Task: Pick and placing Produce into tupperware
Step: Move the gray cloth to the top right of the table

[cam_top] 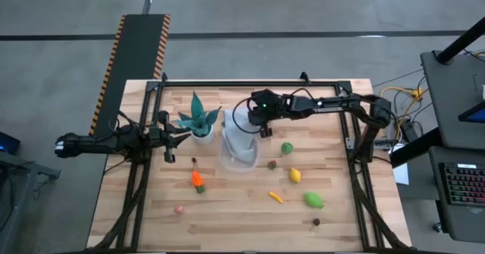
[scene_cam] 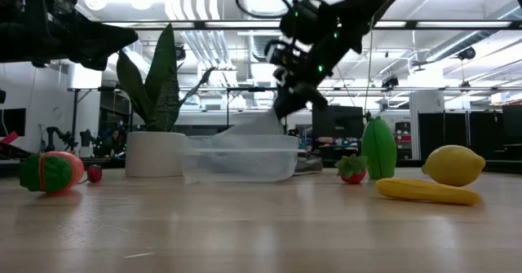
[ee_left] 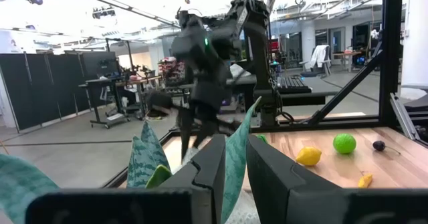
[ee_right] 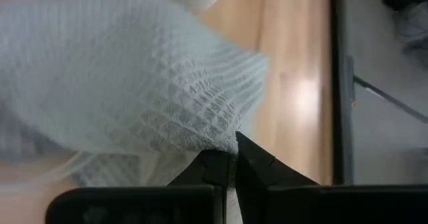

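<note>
My right gripper [cam_top: 256,128] hangs over the clear tupperware [cam_top: 229,163] and is shut on a pale grey waffle-weave cloth [ee_right: 154,97]. The cloth rises out of the tub [scene_cam: 241,163] toward the fingers [scene_cam: 287,108]. Produce lies loose on the wood. It includes a green ball [cam_top: 286,148], a lemon [cam_top: 295,175], a green piece [cam_top: 314,200], a yellow piece [cam_top: 276,197], an orange carrot [cam_top: 197,180], a pink piece [cam_top: 179,208] and small dark pieces [cam_top: 272,164]. My left gripper [cam_top: 180,137] waits at the table's left beside the teal plant [cam_top: 198,119], slightly open, with a leaf showing beyond its gap [ee_left: 235,158]. My right gripper pinches a raised bunch of the cloth [ee_right: 221,144] between its two fingers. It comes from above, slanting down toward the table's left. One layer or several, I cannot tell. The cloth hangs below the fingers [scene_cam: 257,128], with its lower part in and on the tupperware.
The white plant pot [cam_top: 203,138] stands right beside the tub's left side. A black frame [cam_top: 250,82] runs round the table's far and side edges. Free wood lies along the near edge [cam_top: 242,227].
</note>
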Controlling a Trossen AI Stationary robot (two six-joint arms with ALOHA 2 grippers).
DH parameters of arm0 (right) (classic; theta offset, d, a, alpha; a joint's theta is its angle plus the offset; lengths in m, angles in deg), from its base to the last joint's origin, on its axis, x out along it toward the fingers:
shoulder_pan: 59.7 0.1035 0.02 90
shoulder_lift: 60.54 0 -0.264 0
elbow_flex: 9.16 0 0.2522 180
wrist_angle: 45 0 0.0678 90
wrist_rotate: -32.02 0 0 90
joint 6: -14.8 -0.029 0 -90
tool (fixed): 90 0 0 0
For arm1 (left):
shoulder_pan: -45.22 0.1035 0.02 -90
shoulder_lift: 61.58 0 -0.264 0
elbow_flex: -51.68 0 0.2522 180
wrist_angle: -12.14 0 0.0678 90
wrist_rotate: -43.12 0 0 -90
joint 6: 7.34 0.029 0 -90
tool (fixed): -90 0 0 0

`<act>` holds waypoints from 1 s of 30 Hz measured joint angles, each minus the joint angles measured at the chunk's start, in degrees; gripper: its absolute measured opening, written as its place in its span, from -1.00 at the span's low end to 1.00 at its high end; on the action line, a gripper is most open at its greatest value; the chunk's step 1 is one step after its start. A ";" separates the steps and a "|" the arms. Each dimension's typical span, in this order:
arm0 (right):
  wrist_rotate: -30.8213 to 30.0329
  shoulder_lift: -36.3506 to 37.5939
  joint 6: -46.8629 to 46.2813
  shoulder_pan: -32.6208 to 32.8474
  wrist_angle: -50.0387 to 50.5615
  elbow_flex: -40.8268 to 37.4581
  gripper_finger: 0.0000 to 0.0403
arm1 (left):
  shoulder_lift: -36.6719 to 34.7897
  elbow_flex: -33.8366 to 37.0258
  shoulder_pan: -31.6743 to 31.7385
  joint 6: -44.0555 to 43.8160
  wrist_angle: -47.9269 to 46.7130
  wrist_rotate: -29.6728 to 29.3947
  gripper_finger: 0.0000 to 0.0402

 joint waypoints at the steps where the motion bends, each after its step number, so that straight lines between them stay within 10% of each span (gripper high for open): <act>1: 0.02 0.82 -0.36 0.00 0.42 0.43 -0.96 | 0.00 0.01 0.01 0.00 -0.02 -0.02 -0.76; 16: -0.27 15.16 -1.60 -0.28 5.03 8.21 -0.96 | 0.15 0.00 0.01 0.00 -0.10 0.00 -0.76; 30: -15.44 27.80 0.76 -5.24 15.38 15.64 -0.96 | 0.26 -0.01 0.01 0.00 -0.08 0.00 -0.76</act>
